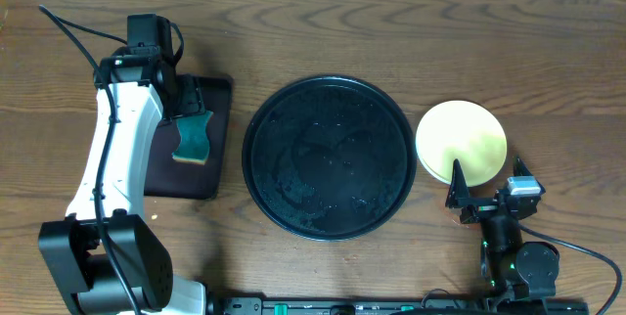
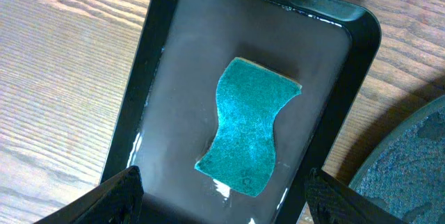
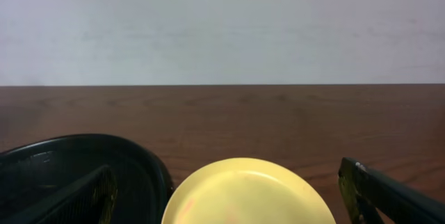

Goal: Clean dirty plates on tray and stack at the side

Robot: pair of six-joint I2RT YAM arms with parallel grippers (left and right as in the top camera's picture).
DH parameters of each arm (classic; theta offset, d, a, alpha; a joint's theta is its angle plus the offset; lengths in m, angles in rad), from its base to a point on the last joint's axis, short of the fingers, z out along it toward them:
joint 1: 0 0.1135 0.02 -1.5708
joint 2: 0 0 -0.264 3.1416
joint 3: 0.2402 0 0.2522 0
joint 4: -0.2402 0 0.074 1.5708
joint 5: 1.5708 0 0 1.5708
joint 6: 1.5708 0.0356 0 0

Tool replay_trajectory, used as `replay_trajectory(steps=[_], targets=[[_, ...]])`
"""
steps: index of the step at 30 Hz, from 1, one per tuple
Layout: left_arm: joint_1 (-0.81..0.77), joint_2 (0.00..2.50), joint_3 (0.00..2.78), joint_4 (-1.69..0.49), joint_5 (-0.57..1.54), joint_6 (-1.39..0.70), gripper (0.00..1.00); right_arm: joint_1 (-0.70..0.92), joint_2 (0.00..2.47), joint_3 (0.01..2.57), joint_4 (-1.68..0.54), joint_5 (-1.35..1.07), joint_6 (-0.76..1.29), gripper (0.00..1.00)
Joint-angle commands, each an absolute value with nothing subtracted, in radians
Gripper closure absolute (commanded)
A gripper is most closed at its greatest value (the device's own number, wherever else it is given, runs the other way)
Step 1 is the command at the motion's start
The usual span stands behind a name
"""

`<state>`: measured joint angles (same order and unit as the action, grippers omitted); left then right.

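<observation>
The large round black tray [image 1: 329,157] sits mid-table with no plates on it; its edge also shows in the right wrist view [image 3: 76,161]. A pale yellow plate [image 1: 461,141] lies on the table right of the tray, topmost there; whether plates lie under it I cannot tell. It fills the bottom of the right wrist view [image 3: 247,193]. No mint-blue plates show. My right gripper [image 1: 486,190] is open and empty just in front of the yellow plate. My left gripper [image 2: 219,200] is open and empty above a teal sponge [image 2: 249,126].
The sponge [image 1: 194,137] lies in a small dark rectangular tray [image 1: 210,163] at the left, wet inside [image 2: 181,78]. The left arm [image 1: 112,158] reaches over that tray's left side. A wall stands beyond the table's far edge.
</observation>
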<state>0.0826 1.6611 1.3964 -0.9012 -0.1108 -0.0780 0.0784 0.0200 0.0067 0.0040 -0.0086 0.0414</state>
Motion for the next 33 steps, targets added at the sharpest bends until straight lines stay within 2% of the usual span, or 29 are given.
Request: replay_trajectory(steps=[1, 23, 33], targets=[[0.084, 1.666, 1.405, -0.904, -0.113, -0.083, 0.25, 0.069, 0.005, 0.006, -0.040, -0.039, 0.056, 0.01], [0.084, 1.666, 1.404, -0.904, -0.112, -0.083, 0.24, 0.069, 0.011, 0.006, -0.070, -0.064, 0.055, 0.01], [0.083, 1.432, 1.345, -0.918, -0.147, -0.083, 0.24, 0.069, 0.011, 0.006, -0.070, -0.061, 0.055, 0.01]])
